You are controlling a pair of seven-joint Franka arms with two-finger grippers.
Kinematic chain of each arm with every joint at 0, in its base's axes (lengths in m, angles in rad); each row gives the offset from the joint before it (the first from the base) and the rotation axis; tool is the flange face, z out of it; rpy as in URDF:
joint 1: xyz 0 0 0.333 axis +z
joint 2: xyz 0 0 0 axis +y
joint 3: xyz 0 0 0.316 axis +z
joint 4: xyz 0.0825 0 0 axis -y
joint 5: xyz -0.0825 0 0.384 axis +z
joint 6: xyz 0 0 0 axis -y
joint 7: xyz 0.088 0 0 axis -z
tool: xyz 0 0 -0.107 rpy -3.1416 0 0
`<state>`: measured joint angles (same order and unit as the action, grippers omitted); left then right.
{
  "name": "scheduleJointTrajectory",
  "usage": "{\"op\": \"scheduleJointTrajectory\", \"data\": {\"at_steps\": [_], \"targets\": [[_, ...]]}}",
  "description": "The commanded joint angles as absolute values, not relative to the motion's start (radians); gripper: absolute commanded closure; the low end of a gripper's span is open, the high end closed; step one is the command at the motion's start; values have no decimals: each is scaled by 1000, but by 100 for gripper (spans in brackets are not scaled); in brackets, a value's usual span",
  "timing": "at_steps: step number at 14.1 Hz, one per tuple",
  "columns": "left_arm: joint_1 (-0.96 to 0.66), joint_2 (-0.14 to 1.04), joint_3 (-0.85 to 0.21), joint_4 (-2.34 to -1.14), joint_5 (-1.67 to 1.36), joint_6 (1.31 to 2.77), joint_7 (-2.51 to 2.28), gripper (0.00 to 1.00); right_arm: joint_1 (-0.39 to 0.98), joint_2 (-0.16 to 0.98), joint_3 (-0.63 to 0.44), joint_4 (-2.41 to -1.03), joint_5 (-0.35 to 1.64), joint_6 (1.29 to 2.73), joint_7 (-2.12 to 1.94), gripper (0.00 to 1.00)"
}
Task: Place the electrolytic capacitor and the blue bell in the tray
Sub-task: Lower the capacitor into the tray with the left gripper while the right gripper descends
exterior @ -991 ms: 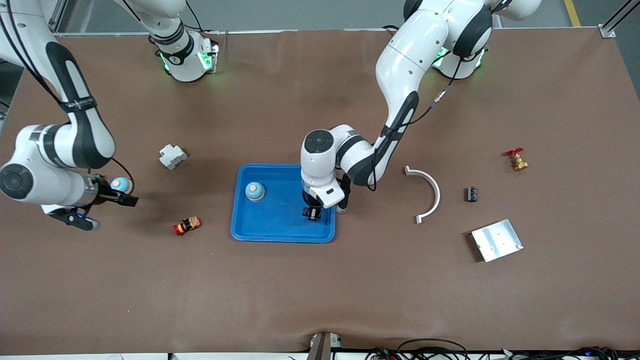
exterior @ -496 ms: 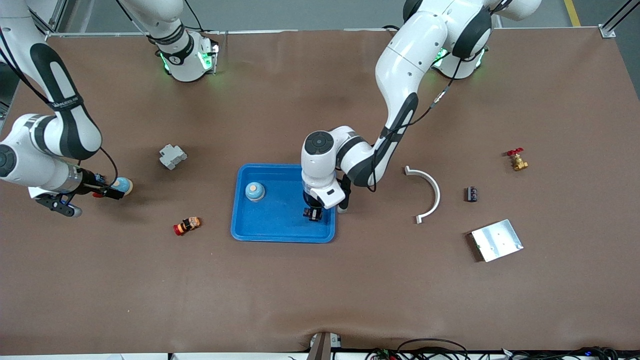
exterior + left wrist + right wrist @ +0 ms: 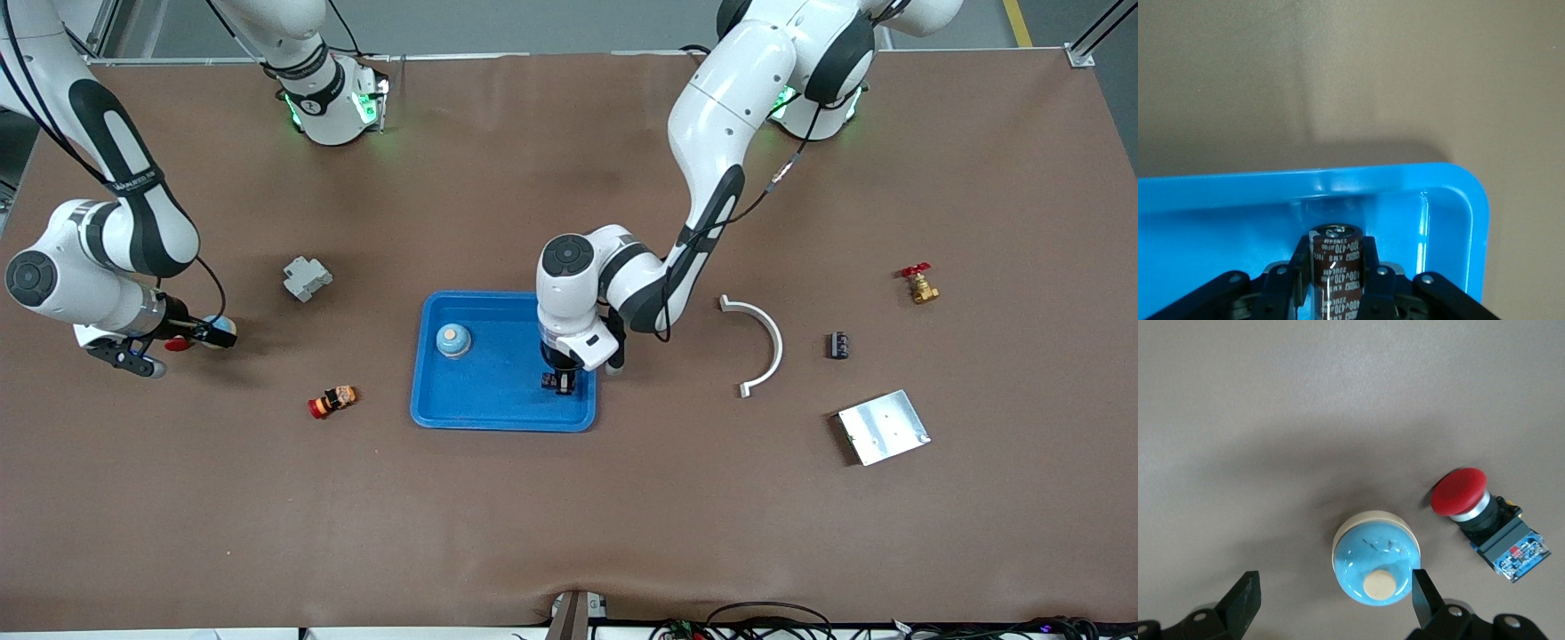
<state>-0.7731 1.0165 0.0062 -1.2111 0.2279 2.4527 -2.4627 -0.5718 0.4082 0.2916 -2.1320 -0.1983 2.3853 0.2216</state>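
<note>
The blue tray (image 3: 498, 402) lies mid-table with one blue bell (image 3: 452, 340) standing in it. My left gripper (image 3: 558, 380) is over the tray's corner toward the left arm's end, shut on the dark brown electrolytic capacitor (image 3: 1336, 257). The left wrist view shows the capacitor just inside the tray rim (image 3: 1405, 175). Whether it touches the floor I cannot tell. Toward the right arm's end, my right gripper (image 3: 1333, 595) stands open and low around a second blue bell (image 3: 1376, 559) on the table. One fingertip (image 3: 1421, 593) is close beside that bell.
A red push button (image 3: 1485, 520) lies right beside the second bell. Also on the table are a grey block (image 3: 306, 277), a red and orange part (image 3: 332, 401), a white curved piece (image 3: 760, 342), a small black component (image 3: 837, 345), a brass valve (image 3: 919, 284) and a silver plate (image 3: 883, 428).
My right arm swung toward its end of the table and back, and its open gripper now straddles the second bell. The left gripper kept hold of the capacitor and barely moved.
</note>
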Motion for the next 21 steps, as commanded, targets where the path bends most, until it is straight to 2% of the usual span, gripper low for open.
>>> {"op": "scheduleJointTrajectory", "data": {"at_steps": [1, 7, 13, 15, 21], "targets": [[-792, 1037, 44, -1192, 210, 2431, -2470, 0, -617, 379, 310, -2158, -213, 2375, 170, 0], [-790, 1005, 38, -1192, 209, 2369, -2464, 0, -669, 403, 311, -2155, -213, 2388, 135, 0], [-776, 947, 17, -1195, 209, 2269, -2413, 0, -627, 434, 311, -2155, -202, 2445, 190, 0], [-750, 911, 8, -1197, 175, 2261, -2340, 0, -626, 455, 311, -2157, -202, 2483, 190, 0], [-712, 824, 9, -1218, 84, 2146, -2010, 0, -621, 446, 310, -2163, -215, 2450, 176, 0]]}}
